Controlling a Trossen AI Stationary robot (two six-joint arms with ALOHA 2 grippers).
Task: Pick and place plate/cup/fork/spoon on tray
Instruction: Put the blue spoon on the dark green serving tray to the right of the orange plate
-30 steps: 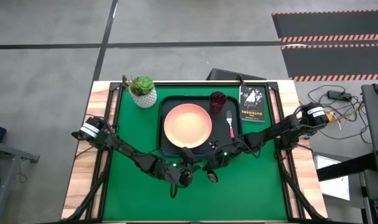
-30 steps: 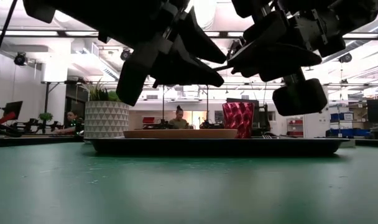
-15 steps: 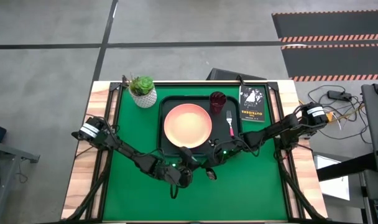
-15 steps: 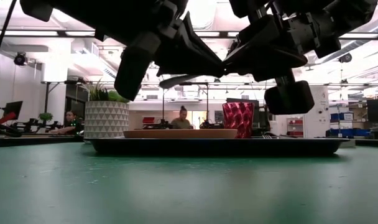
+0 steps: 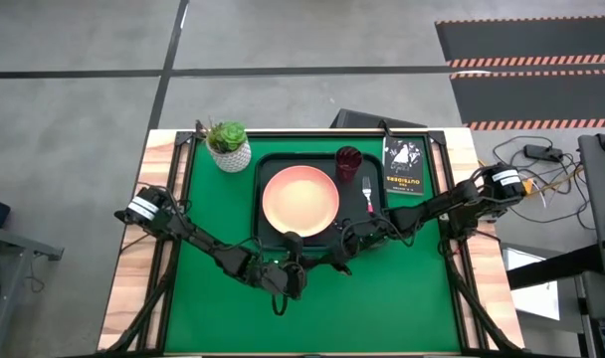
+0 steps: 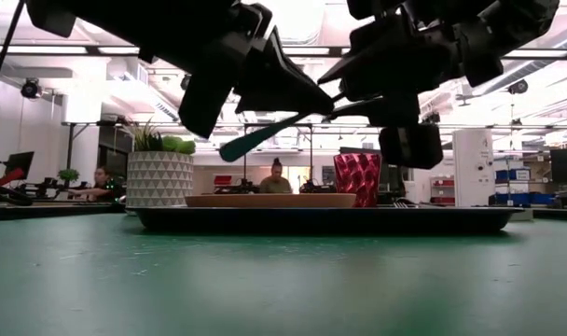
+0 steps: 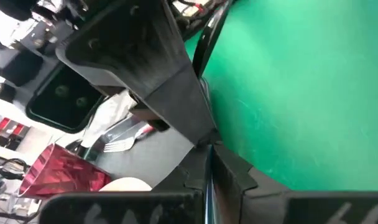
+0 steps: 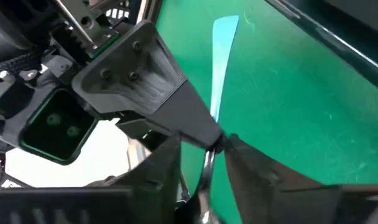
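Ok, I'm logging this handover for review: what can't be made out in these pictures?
Spoon bowl: hidden under both tools in the high view, and covered by the right tool in the low view.
Left tool hold on the spoon: unclear, because the left wrist view shows only a thin edge there.
Fork handle: mostly behind the right arm in the left wrist view.
Tray: its rim hides flat items in the low view.
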